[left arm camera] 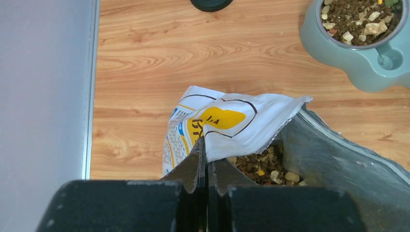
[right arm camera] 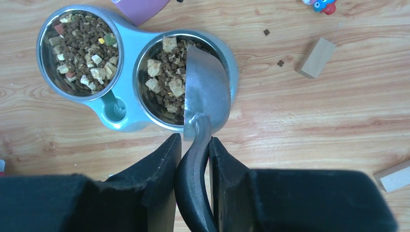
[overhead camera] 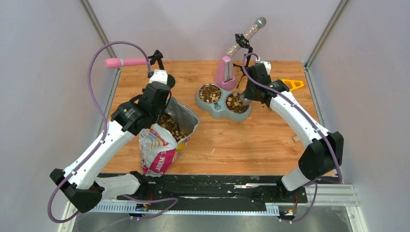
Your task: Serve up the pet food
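Brown and tan pet food fills both steel bowls of a pale green double feeder, and more of it lies inside the printed bag. My right gripper is shut on the black handle of a metal scoop, whose bowl is tipped on its side over the right bowl. My left gripper is shut on the bag's folded white rim, pinching it between the fingertips. The bag stands open, its silver lining showing.
A pink stand with a kibble-filled tube rises behind the feeder. A pink roller and a black lid sit at the back left, a yellow tool at the back right. Wooden blocks and stray kibble lie right of the feeder.
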Robot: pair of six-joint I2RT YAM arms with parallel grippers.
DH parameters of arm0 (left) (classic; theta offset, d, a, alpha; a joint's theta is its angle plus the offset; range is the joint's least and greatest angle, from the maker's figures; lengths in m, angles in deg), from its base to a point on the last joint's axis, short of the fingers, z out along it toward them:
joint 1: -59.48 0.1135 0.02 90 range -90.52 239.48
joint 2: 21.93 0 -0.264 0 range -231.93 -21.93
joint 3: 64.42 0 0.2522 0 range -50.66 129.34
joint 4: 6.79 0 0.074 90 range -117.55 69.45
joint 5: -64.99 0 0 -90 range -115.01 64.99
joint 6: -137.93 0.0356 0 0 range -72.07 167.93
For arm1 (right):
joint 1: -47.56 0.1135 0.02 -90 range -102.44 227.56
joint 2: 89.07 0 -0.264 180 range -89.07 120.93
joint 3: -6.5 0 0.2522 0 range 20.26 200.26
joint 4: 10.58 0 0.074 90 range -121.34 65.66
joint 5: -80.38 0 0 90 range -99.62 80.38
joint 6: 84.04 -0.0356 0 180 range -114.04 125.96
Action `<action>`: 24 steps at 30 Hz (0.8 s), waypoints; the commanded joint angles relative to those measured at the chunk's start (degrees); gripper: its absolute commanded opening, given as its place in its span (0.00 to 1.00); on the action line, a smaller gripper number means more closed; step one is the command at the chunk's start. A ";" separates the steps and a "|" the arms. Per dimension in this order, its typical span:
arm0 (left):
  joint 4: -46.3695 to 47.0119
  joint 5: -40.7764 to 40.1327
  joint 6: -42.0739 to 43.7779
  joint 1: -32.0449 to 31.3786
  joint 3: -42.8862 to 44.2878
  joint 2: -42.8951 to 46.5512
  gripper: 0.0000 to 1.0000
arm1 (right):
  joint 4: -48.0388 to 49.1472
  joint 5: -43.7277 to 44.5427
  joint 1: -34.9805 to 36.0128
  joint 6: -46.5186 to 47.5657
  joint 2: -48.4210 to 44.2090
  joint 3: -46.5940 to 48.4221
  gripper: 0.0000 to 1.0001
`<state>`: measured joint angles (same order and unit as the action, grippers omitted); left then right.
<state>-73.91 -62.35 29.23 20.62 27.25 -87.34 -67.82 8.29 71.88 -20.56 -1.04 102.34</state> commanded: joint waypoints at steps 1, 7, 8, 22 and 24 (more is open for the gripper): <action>10.90 -3.09 0.48 0.00 3.09 3.52 0.00 | 1.14 1.66 1.88 1.74 1.13 4.87 0.00; 10.88 -3.26 0.51 0.00 2.97 3.71 0.00 | -0.30 5.46 3.15 2.83 1.93 5.82 0.00; 10.94 -3.26 0.51 0.00 2.96 3.71 0.00 | -0.48 6.28 3.20 2.87 1.86 5.71 0.00; 11.04 -3.40 0.51 0.00 2.91 3.62 0.00 | -2.27 8.73 3.94 4.69 -0.95 5.17 0.00; 11.08 -3.39 0.55 0.00 2.90 3.60 0.00 | 0.48 6.41 3.98 8.17 -0.98 3.80 0.00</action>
<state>-73.95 -62.35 29.23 20.62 27.25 -87.25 -71.43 15.66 75.26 -16.58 0.84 105.19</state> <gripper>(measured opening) 0.007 0.263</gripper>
